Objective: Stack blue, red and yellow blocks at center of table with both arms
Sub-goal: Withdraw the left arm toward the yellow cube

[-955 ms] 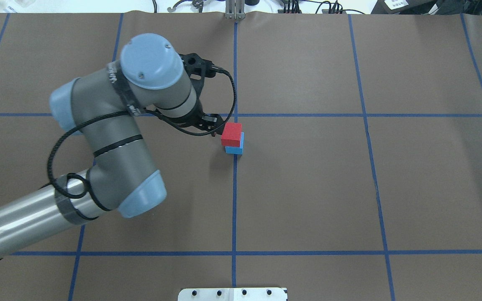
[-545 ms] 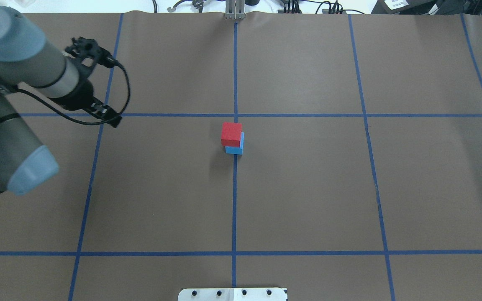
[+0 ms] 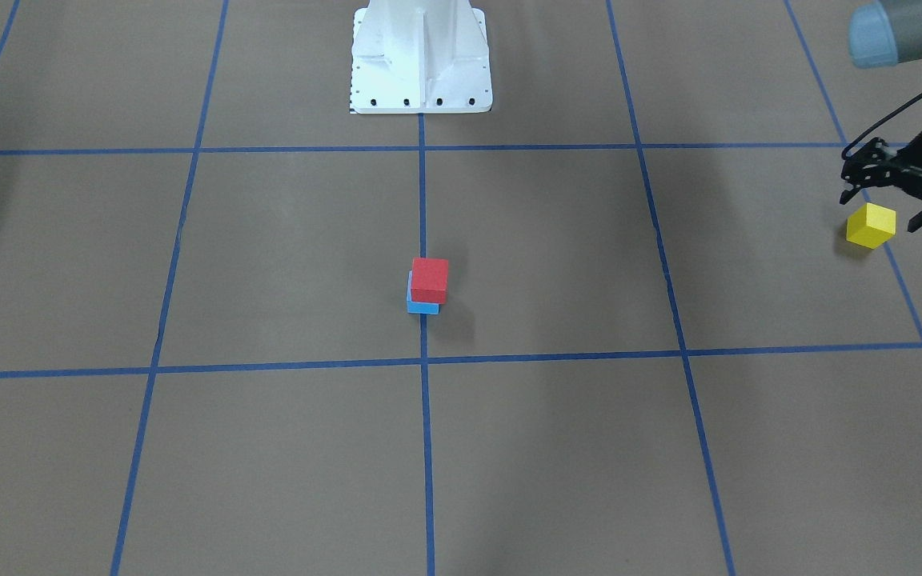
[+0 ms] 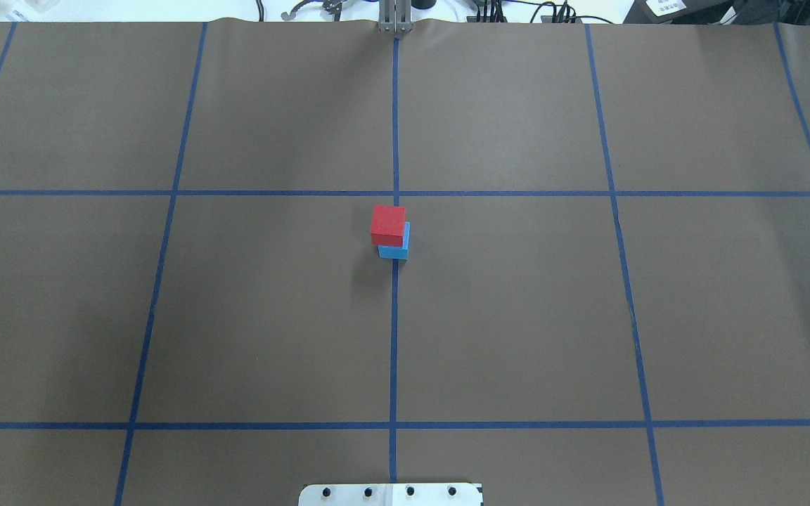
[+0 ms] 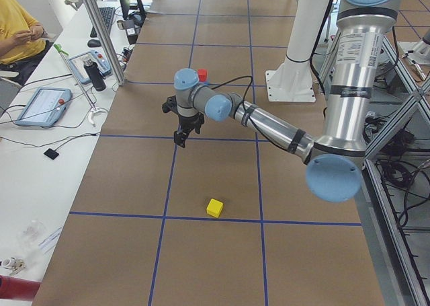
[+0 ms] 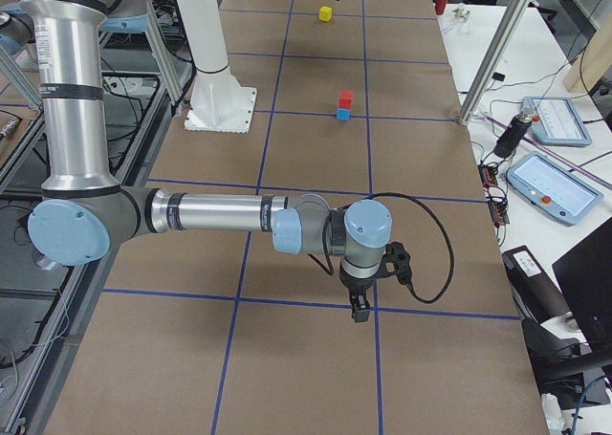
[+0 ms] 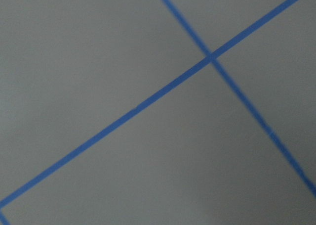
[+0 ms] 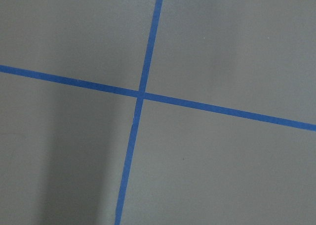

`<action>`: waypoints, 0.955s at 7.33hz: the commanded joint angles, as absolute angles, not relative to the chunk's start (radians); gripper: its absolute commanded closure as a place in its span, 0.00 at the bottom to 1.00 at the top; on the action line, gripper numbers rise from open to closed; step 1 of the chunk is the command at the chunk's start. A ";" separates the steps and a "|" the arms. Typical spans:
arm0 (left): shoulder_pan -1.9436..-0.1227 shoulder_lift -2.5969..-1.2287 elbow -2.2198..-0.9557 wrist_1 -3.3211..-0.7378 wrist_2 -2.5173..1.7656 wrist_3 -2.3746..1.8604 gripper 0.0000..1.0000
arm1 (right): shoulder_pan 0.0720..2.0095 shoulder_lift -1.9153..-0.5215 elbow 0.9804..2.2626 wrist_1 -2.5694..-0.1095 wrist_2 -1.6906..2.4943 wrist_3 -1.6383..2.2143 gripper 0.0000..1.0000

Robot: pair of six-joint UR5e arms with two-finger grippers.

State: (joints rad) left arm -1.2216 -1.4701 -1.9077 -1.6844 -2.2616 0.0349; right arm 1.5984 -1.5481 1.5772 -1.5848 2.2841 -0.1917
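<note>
The red block sits on the blue block at the table's centre, shifted a little off it; the stack also shows in the overhead view. The yellow block lies alone on the table far out on my left side, and shows in the left exterior view. My left gripper is open and empty, raised above the table near the yellow block. My right gripper hangs over the table far on my right; I cannot tell whether it is open. Both wrist views show only paper and tape lines.
The white robot base stands at the table's near edge. Brown paper with blue tape lines covers the table. A side bench with tablets and a seated person lies beyond the far edge.
My left arm has drawn back from the stack, swung left and left the overhead view. The red block stays on the blue block.
</note>
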 commanded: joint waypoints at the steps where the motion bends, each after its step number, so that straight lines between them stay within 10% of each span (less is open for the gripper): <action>1: -1.246 -1.277 -1.882 -1.953 -2.270 -0.160 0.00 | 1.598 -1.543 1.578 -1.585 2.284 -0.192 0.00; 7: -1.168 -1.241 -1.623 -2.441 -2.222 -0.443 0.00 | 1.598 -1.543 1.586 -1.571 2.284 -0.192 0.00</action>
